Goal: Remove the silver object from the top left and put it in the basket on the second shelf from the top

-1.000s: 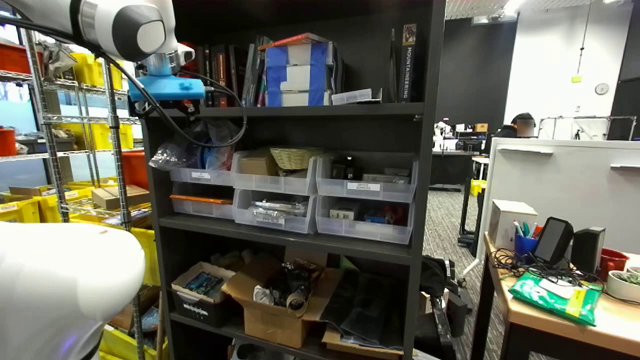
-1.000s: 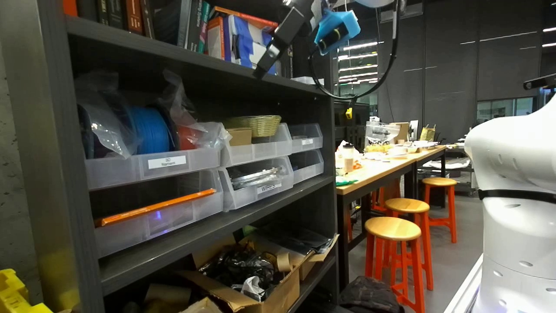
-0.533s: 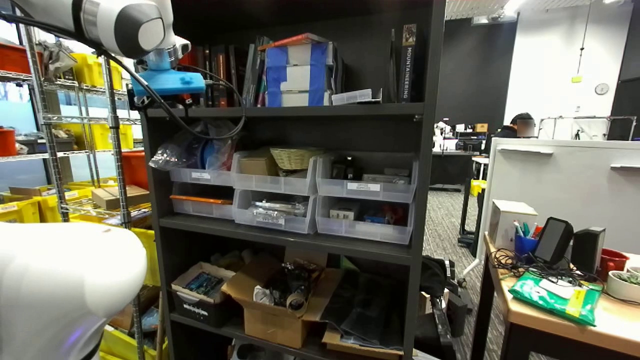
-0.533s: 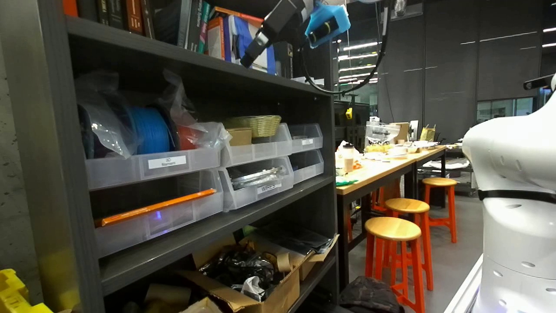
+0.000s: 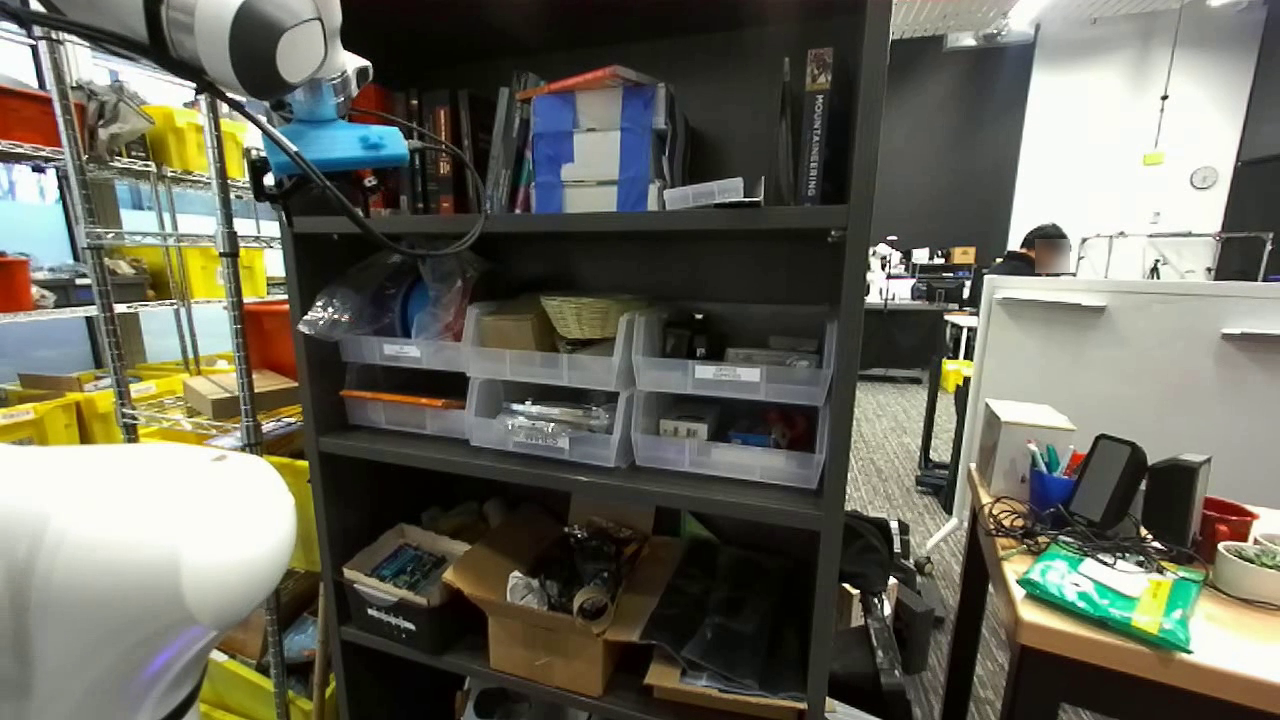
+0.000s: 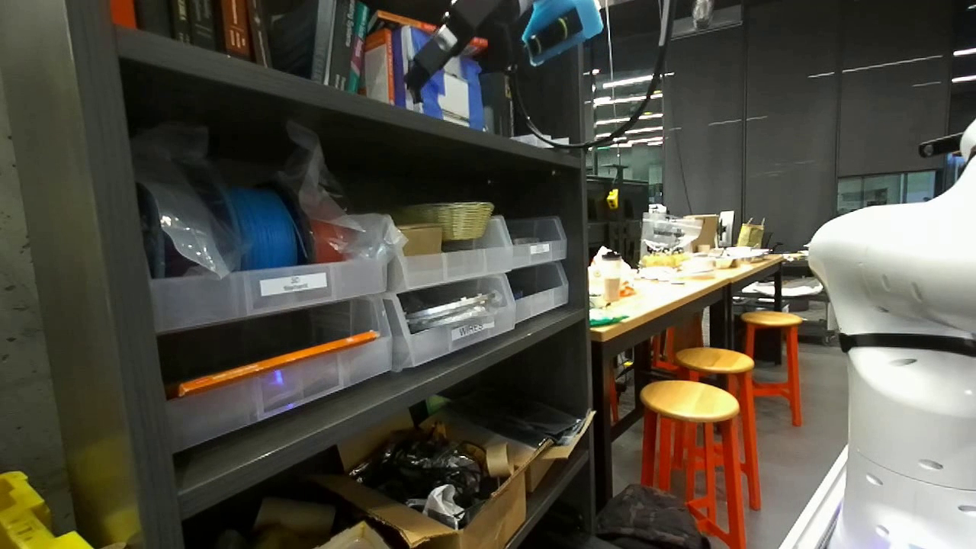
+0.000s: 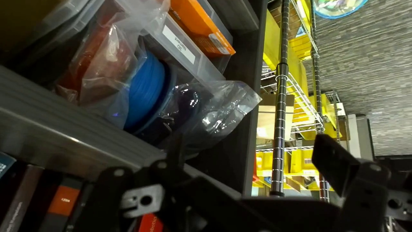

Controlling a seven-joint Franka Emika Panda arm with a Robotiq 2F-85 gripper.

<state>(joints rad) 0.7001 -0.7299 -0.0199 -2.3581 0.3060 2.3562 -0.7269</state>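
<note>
In the wrist view my pincer point(image 7: 249, 146) is standing spread, its two black fingers point(image 7: 334, 164) wide apart and holding nothing between them. On their far side a shiny clear bag point(image 7: 222, 111) is lying next to a blue spool point(image 7: 146, 90). The book shelf point(image 7: 64, 129) is running between that spool and a row of books point(image 7: 62, 201) at the left.

In an exterior view my arm point(image 5: 215, 40) is hanging over from the left. The pincer, mostly hidden behind a blue mount point(image 5: 340, 147), is hovering at the left end of the book shelf. The wicker basket point(image 5: 590, 315) is sitting lower and well to the right, in the middle bin point(image 5: 550, 370) of the upper row; the bin shelf point(image 5: 570, 482) is bearing both rows.

In an exterior view the pincer is slanting down to the left before a blue-taped stack point(image 6: 455, 95); whether they are touching I cannot tell. Here the basket is resting below the fingers and a little right, well apart, with a cardboard box point(image 6: 421, 240) beside it. Which thing is the silver object I cannot tell.
</note>
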